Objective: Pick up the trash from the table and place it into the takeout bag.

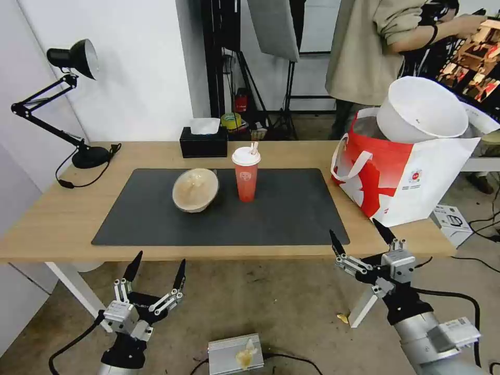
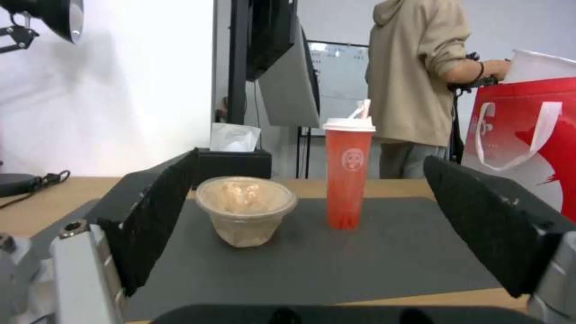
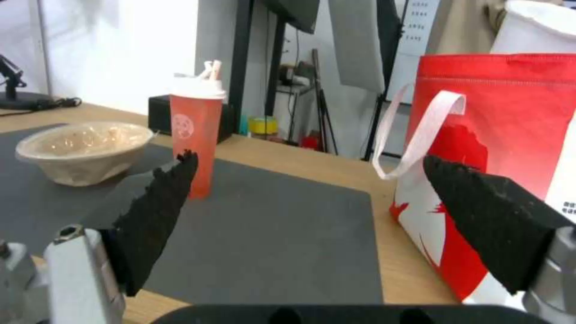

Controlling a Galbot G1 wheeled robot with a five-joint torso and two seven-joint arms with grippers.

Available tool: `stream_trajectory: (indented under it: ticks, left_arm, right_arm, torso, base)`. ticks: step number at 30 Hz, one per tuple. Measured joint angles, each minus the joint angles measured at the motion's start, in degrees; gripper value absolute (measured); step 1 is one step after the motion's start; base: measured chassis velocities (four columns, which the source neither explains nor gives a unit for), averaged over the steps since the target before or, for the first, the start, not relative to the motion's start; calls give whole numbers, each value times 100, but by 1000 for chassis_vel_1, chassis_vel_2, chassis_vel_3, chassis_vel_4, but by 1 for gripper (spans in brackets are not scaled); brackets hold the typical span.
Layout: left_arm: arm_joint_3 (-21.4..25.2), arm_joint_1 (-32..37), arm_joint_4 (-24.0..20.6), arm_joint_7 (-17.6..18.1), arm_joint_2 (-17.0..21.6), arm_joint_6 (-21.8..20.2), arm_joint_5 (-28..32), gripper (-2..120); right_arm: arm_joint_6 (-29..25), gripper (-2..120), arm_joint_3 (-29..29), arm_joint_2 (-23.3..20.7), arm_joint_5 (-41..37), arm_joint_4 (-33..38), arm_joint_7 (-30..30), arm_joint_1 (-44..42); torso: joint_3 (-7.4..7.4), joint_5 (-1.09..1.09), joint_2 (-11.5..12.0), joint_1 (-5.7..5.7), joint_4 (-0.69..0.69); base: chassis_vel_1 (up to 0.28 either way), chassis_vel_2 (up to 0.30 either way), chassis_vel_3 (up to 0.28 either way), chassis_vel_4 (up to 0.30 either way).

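Trash left on desk: red drink cup [image 1: 246, 176] with white lid and straw, upright near the mat's centre; beige translucent bowl [image 1: 195, 189] at its 9 o'clock, just beside it, not touching, upright on its base.
White bowl [image 1: 421, 110]: already sits tilted in the mouth of the takeout bag [image 1: 403, 174], rim well above the bag's edge; judged placed but not sunk in.
Takeout bag: stands open on the desk [image 1: 52, 219] at 3 o'clock from the mat [image 1: 224, 208], near the desk's right end, a white strap handle hanging on the side facing the cup.
Left pincer [image 1: 156, 275]: below the near desk edge, at 6 o'clock from the beige bowl, fingers spread apart, nothing held.
Right pincer [image 1: 362, 237]: at the near desk edge, 6 to 7 o'clock from the bag, fingers apart, nothing held.
Step in hand (judged): reach for one of the two remaining items.
Technique, cup: tall and narrow, likely to tip; close on the body at mid-height rather than the lid, lift straight up, keep it upright in case liquid remains.
Technique, bowl: thin wall probably flexes; pinch across the rim gently.
Risk at drop: the white bowl takes much of the bag's opening; aim for the gap beside it, clear of the strap.
Other: black tissue box [image 1: 204, 140] at 12 o'clock of the bowl, not trash; desk lamp [image 1: 62, 99] at the far left.
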State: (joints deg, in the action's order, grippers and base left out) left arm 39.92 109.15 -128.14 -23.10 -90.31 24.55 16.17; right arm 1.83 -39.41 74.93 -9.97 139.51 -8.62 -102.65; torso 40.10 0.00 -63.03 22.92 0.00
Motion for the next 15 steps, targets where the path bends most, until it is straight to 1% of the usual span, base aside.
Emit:
stream_trajectory:
  ticks: [15]
  left_arm:
    - [50, -9, 17, -13, -48, -5, -2, 100]
  right_arm:
    - [-2, 95, 17, -48, -18, -66, -19, 48]
  torso:
    - [0, 0, 0, 1, 0]
  base:
    - [0, 0, 0, 0]
